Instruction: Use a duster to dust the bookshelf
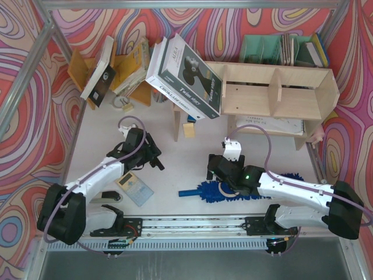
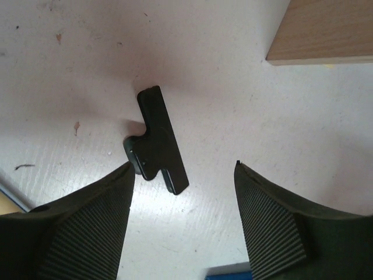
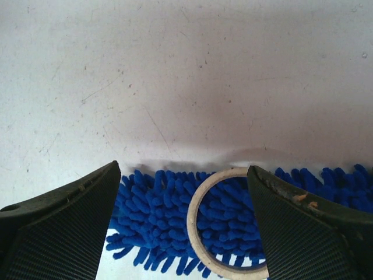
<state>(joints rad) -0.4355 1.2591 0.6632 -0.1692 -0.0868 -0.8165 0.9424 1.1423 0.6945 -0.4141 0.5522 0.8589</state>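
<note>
Duster lying flat on table near front edge, handle pointing left, well apart from bookshelf. Right gripper hanging over fluffy head, jaws standing wide apart, gripping nothing. Pale ring resting on fluff between the fingers. Left gripper hanging over black clip, jaws apart, holding nothing.

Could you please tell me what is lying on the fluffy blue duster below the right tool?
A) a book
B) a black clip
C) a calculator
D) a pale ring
D: the right wrist view shows a pale ring resting on the blue fibres of the duster.
</note>
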